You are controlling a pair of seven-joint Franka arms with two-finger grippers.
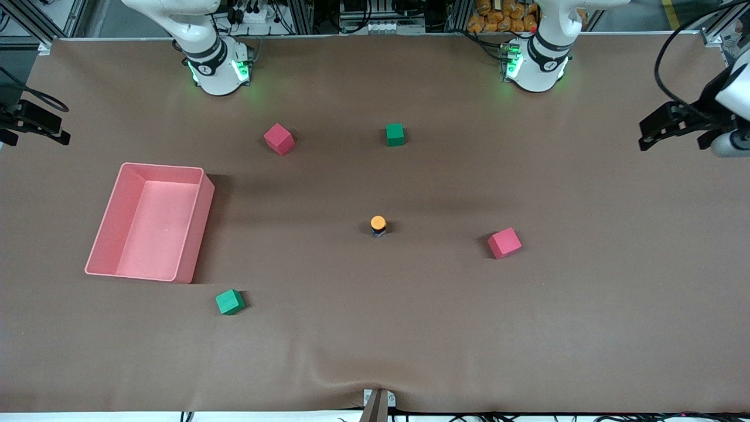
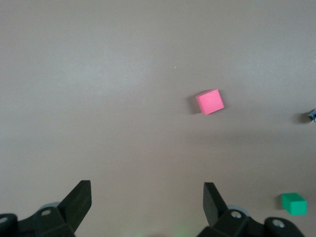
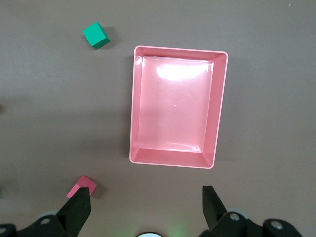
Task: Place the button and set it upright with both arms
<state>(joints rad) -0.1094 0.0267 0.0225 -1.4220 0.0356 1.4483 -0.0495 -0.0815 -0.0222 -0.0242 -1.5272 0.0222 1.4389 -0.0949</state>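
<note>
The button (image 1: pixel 378 225) stands upright on its black body, orange cap up, near the middle of the brown table. A sliver of it shows at the edge of the left wrist view (image 2: pixel 312 115). My left gripper (image 1: pixel 662 126) hangs high over the left arm's end of the table, open and empty (image 2: pixel 147 197). My right gripper (image 1: pixel 35 126) hangs high over the right arm's end, open and empty (image 3: pixel 147 202). Both are well away from the button.
A pink bin (image 1: pixel 161 166) lies toward the right arm's end, also seen in the right wrist view (image 3: pixel 173 162). Red cubes (image 1: pixel 278 139) (image 1: pixel 504 242) and green cubes (image 1: pixel 395 134) (image 1: pixel 229 302) are scattered around the button.
</note>
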